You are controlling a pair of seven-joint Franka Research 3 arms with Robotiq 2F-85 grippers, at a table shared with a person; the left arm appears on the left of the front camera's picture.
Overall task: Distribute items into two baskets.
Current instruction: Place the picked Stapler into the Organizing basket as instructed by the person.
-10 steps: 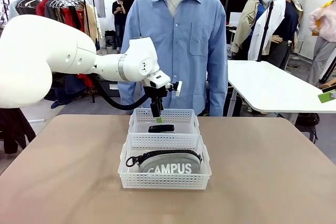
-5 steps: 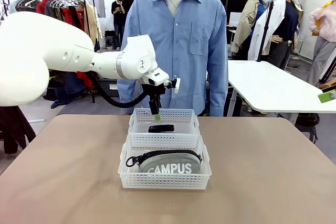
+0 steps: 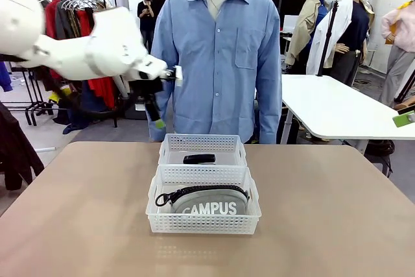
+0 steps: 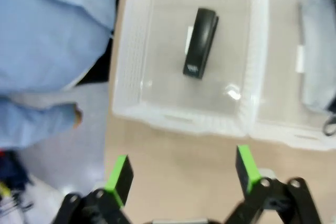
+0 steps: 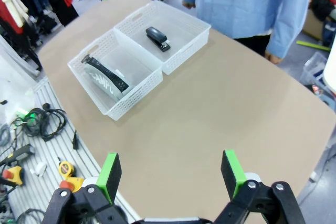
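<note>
Since a second ago, the left gripper [image 3: 157, 120] has been drawn up and away to the left from above the far basket [image 3: 202, 142], and it is now moving high over the table near its far edge, clear of both baskets; its fingers are spread with nothing between them, as is seen in the left wrist view. The right gripper [image 5: 170, 174] is likewise seen wide apart and empty, well above the table [image 5: 220, 108]. Two items are counted, one to each of two baskets: the black stapler [image 3: 199, 158] lies flat on the floor of the far basket, and the grey pouch [image 3: 209, 200] marked CAMPUS is bedded in the near basket [image 3: 203, 222], which is butted against the far one. The task is judged to be as good as done. Should either item need resetting, the stapler is expected to be rigid, fairly dense and smooth-skinned, best pinched across its narrow sides near the middle; the pouch is judged soft, light and yielding, so a fold of fabric by the zipper [image 3: 170, 196] would be the surer hold. One person [image 3: 220, 50] in a blue shirt is seen standing at the far side.
</note>
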